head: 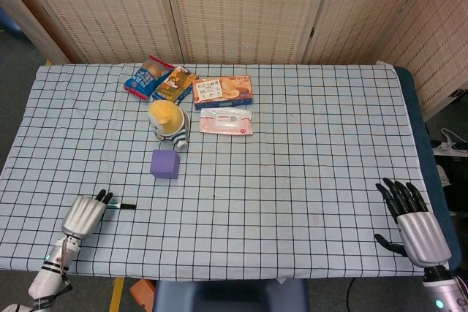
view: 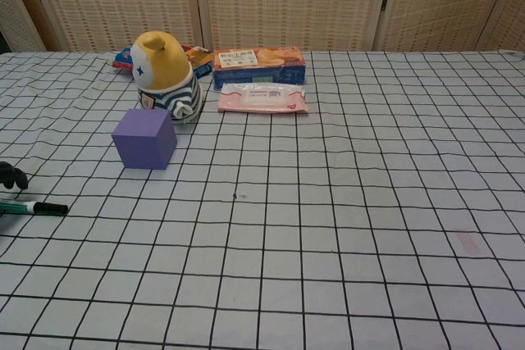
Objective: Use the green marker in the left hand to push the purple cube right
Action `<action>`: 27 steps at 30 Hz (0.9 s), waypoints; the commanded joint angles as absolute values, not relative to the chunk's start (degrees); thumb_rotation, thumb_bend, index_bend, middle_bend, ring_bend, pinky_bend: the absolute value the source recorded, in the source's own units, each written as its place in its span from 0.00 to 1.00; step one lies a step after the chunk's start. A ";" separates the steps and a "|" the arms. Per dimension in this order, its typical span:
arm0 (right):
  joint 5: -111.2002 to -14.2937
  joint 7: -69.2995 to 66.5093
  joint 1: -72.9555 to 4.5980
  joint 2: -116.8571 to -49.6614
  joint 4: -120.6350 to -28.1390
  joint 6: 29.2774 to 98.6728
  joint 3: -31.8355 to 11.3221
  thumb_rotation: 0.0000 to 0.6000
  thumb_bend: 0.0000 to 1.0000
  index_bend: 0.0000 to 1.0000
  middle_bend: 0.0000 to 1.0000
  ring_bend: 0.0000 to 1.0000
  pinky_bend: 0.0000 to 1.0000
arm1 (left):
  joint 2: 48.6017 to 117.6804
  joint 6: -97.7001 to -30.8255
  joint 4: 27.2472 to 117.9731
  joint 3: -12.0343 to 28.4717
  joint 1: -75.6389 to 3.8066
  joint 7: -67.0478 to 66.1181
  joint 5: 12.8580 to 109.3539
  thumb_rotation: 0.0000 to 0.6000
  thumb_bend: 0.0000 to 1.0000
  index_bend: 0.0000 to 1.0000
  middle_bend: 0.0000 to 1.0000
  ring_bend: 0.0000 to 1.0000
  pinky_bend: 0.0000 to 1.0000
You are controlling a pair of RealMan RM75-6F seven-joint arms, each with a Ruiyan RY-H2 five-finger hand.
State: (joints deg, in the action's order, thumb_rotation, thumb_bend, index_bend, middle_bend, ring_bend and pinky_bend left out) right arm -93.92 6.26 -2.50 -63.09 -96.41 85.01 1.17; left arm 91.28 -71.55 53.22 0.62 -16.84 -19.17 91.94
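Observation:
The purple cube (head: 165,164) (view: 145,138) stands on the checked cloth, left of the middle. The green marker (head: 121,206) (view: 33,206) lies flat near the front left, its black cap pointing right, below and left of the cube. My left hand (head: 84,215) lies over the marker's left part with its fingers curled down; only the fingertips (view: 8,175) show in the chest view, just above the marker. I see no grip on it. My right hand (head: 410,218) is at the front right corner, fingers spread, holding nothing.
Just behind the cube sits a yellow plush toy (head: 169,121) (view: 166,75). To its right lies a pink wipes pack (head: 226,121) (view: 262,97), with a cookie box (head: 223,90) behind it. Two snack bags (head: 159,80) lie at the back left.

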 commanded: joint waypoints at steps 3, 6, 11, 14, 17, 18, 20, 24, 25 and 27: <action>-93.80 6.34 -2.56 -63.03 -96.48 84.90 1.21 1.00 0.06 0.00 0.00 0.00 0.00 | 92.42 -72.31 51.30 0.39 -17.14 -19.68 91.81 1.00 0.44 0.36 0.38 0.95 1.00; -93.72 6.41 -2.58 -62.99 -96.56 84.79 1.26 1.00 0.06 0.00 0.00 0.00 0.00 | 92.95 -72.50 50.16 0.18 -17.24 -20.45 91.69 1.00 0.44 0.39 0.40 0.95 1.00; -93.81 6.42 -2.61 -62.94 -96.66 84.72 1.39 1.00 0.06 0.00 0.00 0.00 0.00 | 93.62 -72.73 48.94 -0.16 -17.39 -21.06 91.52 1.00 0.45 0.44 0.43 0.95 1.00; -93.84 6.39 -2.61 -62.90 -96.71 84.75 1.42 1.00 0.06 0.00 0.00 0.00 0.00 | 93.93 -72.45 48.31 -0.21 -17.55 -21.13 91.16 1.00 0.45 0.44 0.43 0.95 1.00; -93.84 6.37 -2.64 -62.86 -96.76 84.72 1.44 1.00 0.06 0.00 0.00 0.00 0.00 | 94.10 -72.32 48.01 -0.36 -17.65 -21.06 90.94 1.00 0.45 0.45 0.43 0.95 1.00; -93.82 6.40 -2.65 -62.87 -96.74 84.69 1.44 1.00 0.06 0.00 0.00 0.00 0.00 | 94.15 -72.36 47.92 -0.41 -17.66 -21.12 90.91 1.00 0.45 0.46 0.44 0.95 1.00; -93.78 6.46 -2.66 -62.88 -96.75 84.65 1.47 1.00 0.06 0.00 0.00 0.00 0.00 | 94.28 -72.35 47.60 -0.53 -17.69 -21.38 90.80 1.00 0.45 0.46 0.45 0.95 1.00; -93.79 6.49 -2.60 -62.88 -96.80 84.82 1.47 1.00 0.06 0.00 0.00 0.00 0.00 | 94.55 -72.31 47.11 -0.56 -17.72 -21.64 90.39 1.00 0.45 0.49 0.48 0.95 1.00; -93.80 6.48 -2.57 -62.87 -96.80 84.87 1.48 1.00 0.06 0.00 0.00 0.00 0.00 | 94.60 -72.43 47.01 -0.59 -17.71 -21.72 90.37 1.00 0.45 0.50 0.49 0.96 1.00; -93.84 6.49 -2.54 -62.86 -96.81 84.95 1.50 1.00 0.06 0.00 0.00 0.00 0.00 | 94.70 -72.80 46.83 -0.63 -17.65 -21.92 90.35 1.00 0.46 0.51 0.51 0.96 1.00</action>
State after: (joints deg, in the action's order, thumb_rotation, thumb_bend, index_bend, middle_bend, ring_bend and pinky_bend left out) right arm -93.84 6.49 -2.54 -62.86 -96.81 84.95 1.50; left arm 94.66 -72.69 46.91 -0.60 -17.67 -21.84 90.36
